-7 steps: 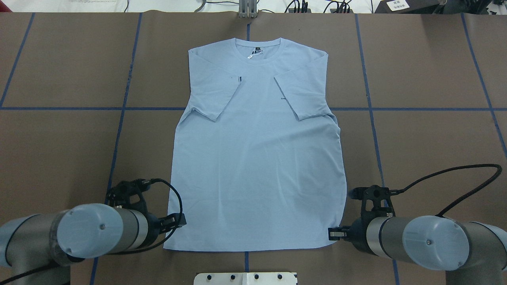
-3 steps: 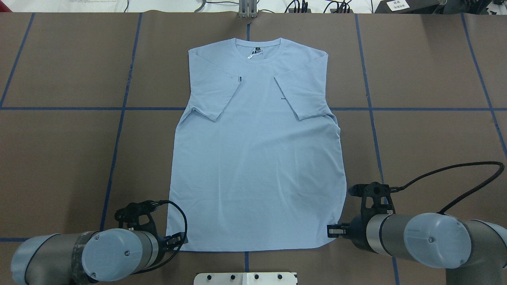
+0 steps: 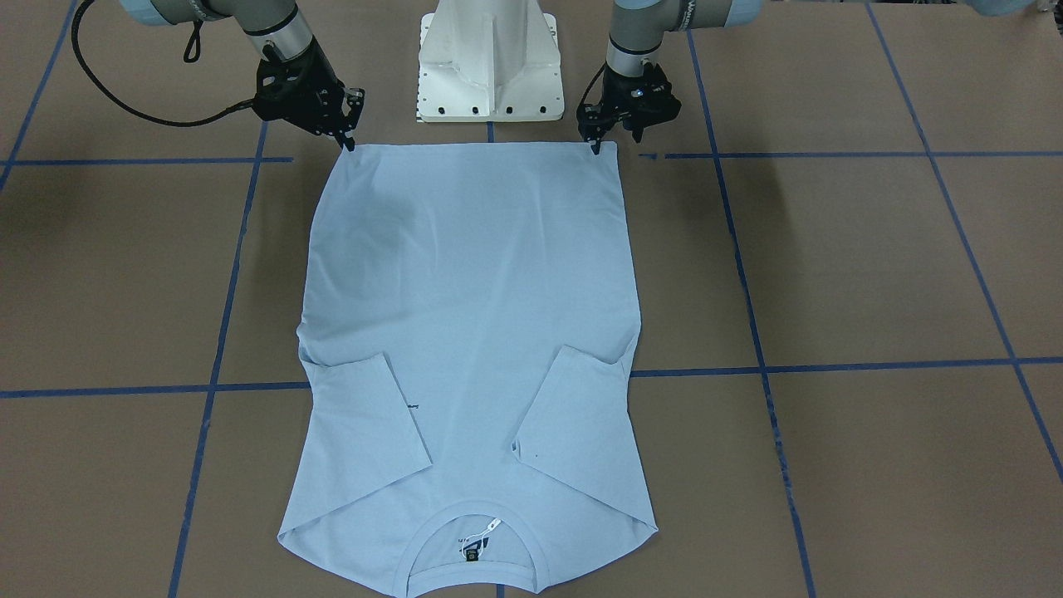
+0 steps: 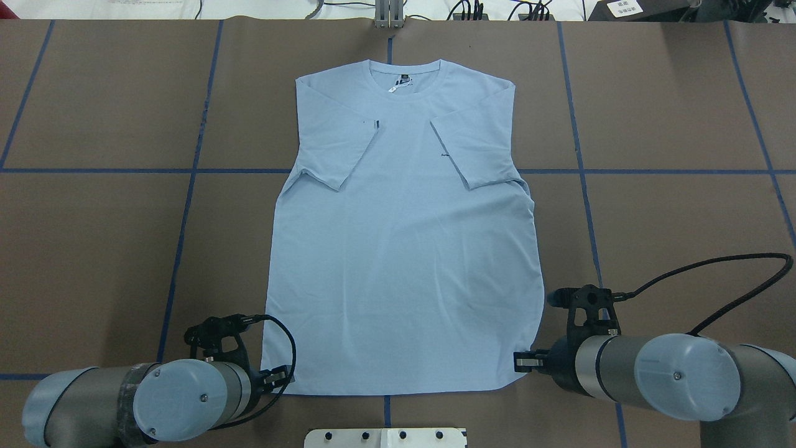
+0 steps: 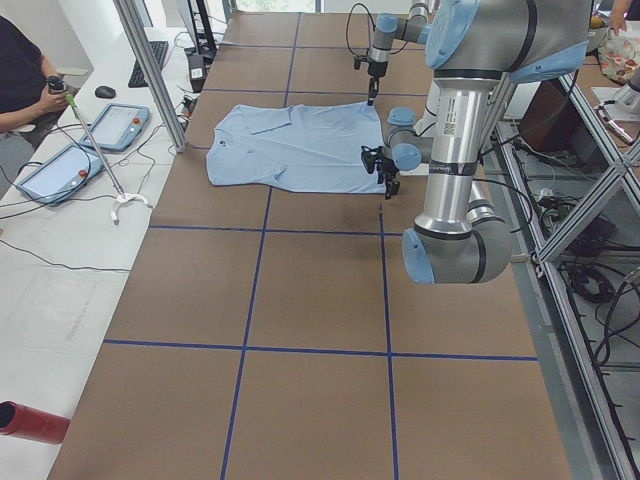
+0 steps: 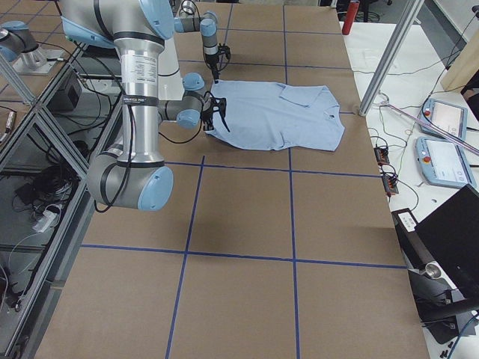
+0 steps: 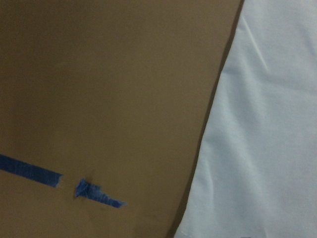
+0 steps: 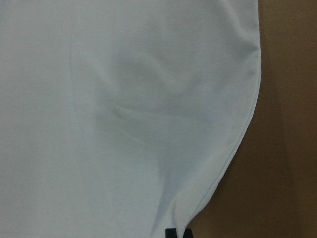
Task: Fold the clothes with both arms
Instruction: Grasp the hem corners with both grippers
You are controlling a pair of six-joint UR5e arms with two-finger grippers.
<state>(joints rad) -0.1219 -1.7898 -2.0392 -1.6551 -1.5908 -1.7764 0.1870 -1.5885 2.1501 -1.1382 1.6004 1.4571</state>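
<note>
Two grippers stood just out from the white pedestal base [image 3: 490, 66]: the left gripper [image 3: 591, 137] with jaws parted and the right gripper [image 3: 352, 129] with jaws closed. Each met a hem corner of the pale blue T-shirt [image 4: 404, 249], which lay flat, hem nearest the base, collar farthest, sleeves folded in.

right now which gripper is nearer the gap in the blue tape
Left. The left gripper sits at the hem corner beside the tape gap; the right gripper is at the other hem corner of the T-shirt.
</note>
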